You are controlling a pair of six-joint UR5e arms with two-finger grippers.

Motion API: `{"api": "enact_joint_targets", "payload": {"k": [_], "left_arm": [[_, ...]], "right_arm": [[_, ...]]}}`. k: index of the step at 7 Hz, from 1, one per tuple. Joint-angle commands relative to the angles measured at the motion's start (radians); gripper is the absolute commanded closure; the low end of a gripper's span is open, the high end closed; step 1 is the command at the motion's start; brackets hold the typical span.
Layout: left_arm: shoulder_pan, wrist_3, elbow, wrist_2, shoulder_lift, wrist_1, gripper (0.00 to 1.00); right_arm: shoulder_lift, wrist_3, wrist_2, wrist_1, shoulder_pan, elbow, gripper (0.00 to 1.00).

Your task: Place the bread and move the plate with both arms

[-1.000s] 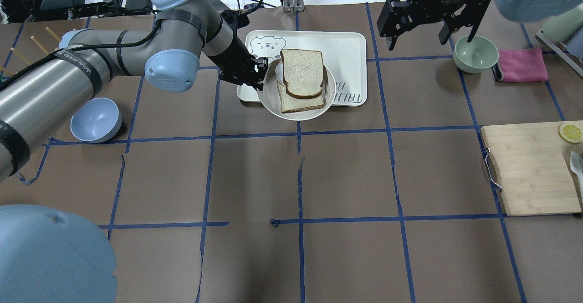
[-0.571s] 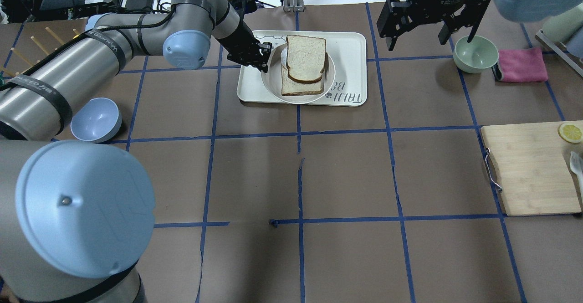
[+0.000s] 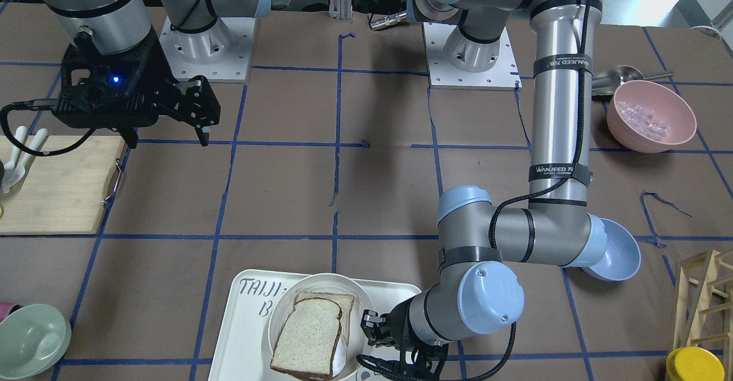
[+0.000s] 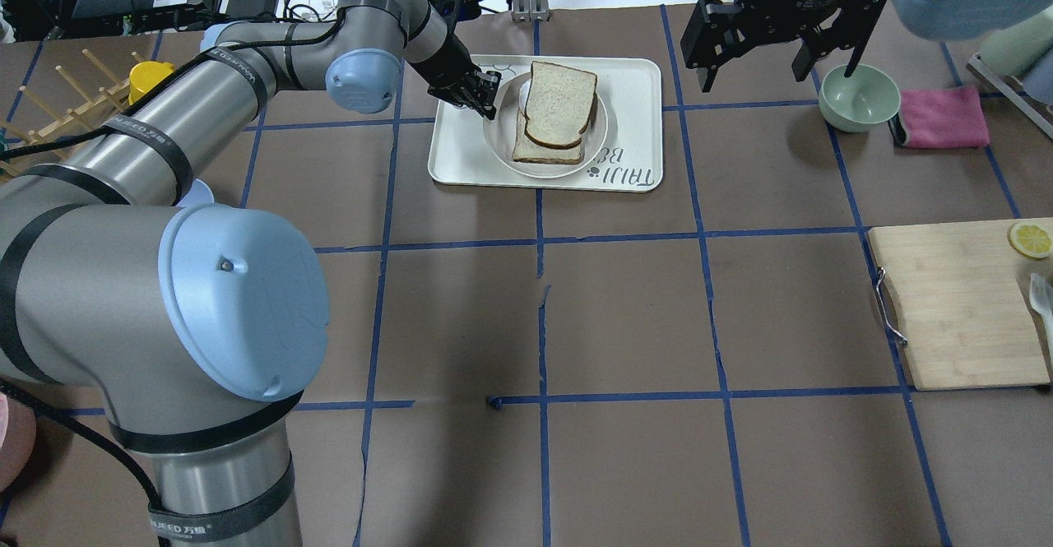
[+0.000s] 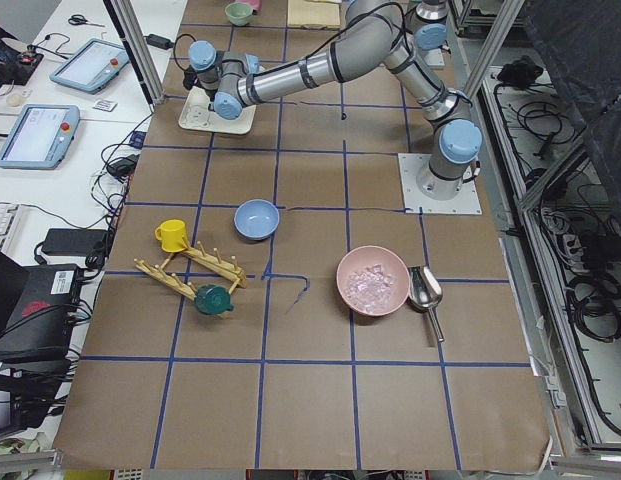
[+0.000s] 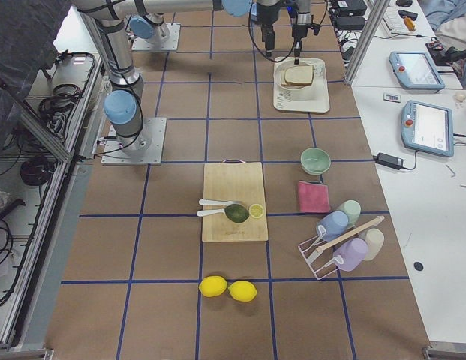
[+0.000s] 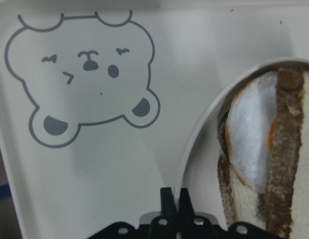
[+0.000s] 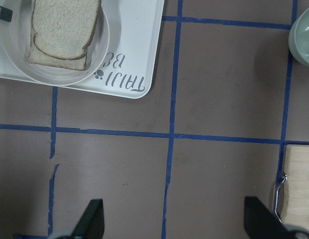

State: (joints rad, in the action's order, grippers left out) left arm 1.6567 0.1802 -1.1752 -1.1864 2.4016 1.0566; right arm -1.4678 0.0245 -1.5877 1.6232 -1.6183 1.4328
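The plate (image 4: 503,142) stands on the white tray (image 4: 633,86). On it lie two stacked slices. The bread (image 4: 561,101), dark-crusted, is on top and leans over a squarer slice (image 4: 539,152). My left gripper (image 4: 489,104) is shut on the plate's left rim. The left wrist view shows its fingers (image 7: 167,198) pinched on that rim (image 7: 194,149), with something white between the slices. My right gripper (image 4: 781,57) is open and empty, held high, right of the tray. In the right wrist view its fingers (image 8: 94,219) stand wide apart above the table, with the plate (image 8: 94,59) at the top left.
A pale green bowl (image 4: 860,96) and a pink cloth (image 4: 942,118) lie right of the tray. A wooden cutting board (image 4: 954,308) with a lemon slice is at the right edge. A blue bowl (image 3: 618,255) and a pink bowl (image 3: 653,116) stand on my left side.
My left gripper has moved the plate with the slices away from me, from overhanging the tray's near edge to well within the tray. The right arm has not moved.
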Motion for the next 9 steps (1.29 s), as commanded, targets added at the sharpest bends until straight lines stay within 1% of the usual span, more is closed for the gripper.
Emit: {"api": "enact_joint_targets", "payload": {"k": [1, 2, 3, 4, 5, 6, 7, 8, 9], "left_arm": [[0.0, -0.054, 0.006, 0.005, 0.007, -0.009, 0.13], [0.0, -0.079, 0.006, 0.039, 0.002, -0.009, 0.0], [-0.002, -0.149, 0.011, 0.022, -0.015, 0.011, 0.0], [0.001, -0.163, 0.012, -0.102, -0.065, 0.09, 0.0], [0.001, -0.168, 0.011, -0.128, -0.128, 0.126, 0.0], [-0.005, -0.176, 0.011, -0.078, -0.177, 0.169, 0.0], [-0.064, -0.176, 0.009, -0.076, -0.234, 0.281, 0.0], [-0.116, -0.174, 0.008, -0.084, -0.304, 0.439, 0.0], [-0.138, -0.168, -0.004, -0.144, -0.381, 0.475, 0.0]], "right_arm": [[0.0, -0.002, 0.0, 0.001, 0.0, 0.003, 0.0], [0.0, -0.002, 0.0, 0.001, 0.0, 0.003, 0.0], [0.0, -0.002, 0.0, 0.001, 0.0, 0.003, 0.0], [0.0, 0.0, 0.0, 0.001, 0.0, 0.003, 0.0], [0.0, -0.002, 0.0, 0.001, 0.0, 0.003, 0.0], [0.0, 0.0, 0.0, 0.001, 0.0, 0.003, 0.0], [0.0, 0.0, 0.0, 0.001, 0.0, 0.003, 0.0], [0.0, -0.002, 0.0, 0.001, 0.0, 0.003, 0.0], [0.0, -0.002, 0.0, 0.001, 0.0, 0.003, 0.0]]}}
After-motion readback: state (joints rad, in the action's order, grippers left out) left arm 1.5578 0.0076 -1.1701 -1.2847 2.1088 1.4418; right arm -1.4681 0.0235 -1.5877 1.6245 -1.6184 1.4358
